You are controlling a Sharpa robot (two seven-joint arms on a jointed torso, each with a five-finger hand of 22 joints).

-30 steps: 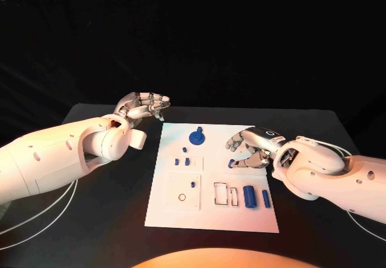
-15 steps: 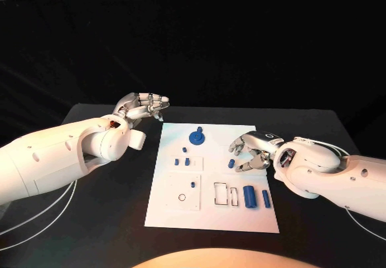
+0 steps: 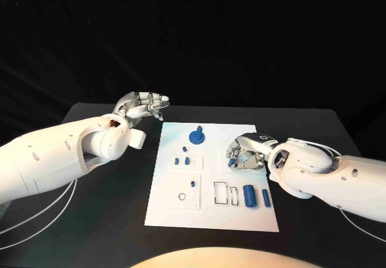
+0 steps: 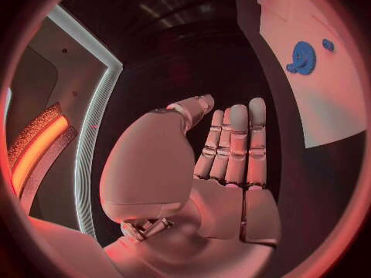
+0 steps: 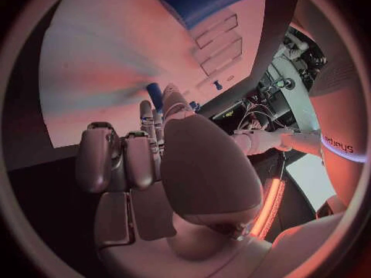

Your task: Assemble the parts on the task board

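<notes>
silver right hand pinches small blue cylinder

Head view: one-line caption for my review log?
Right hand closes on a small blue part on the task board; left hand idles.

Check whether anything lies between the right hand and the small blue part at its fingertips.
Nothing visible does. The right hand is over the task board, fingertips right at the small blue part; whether they grip it is unclear.
</notes>
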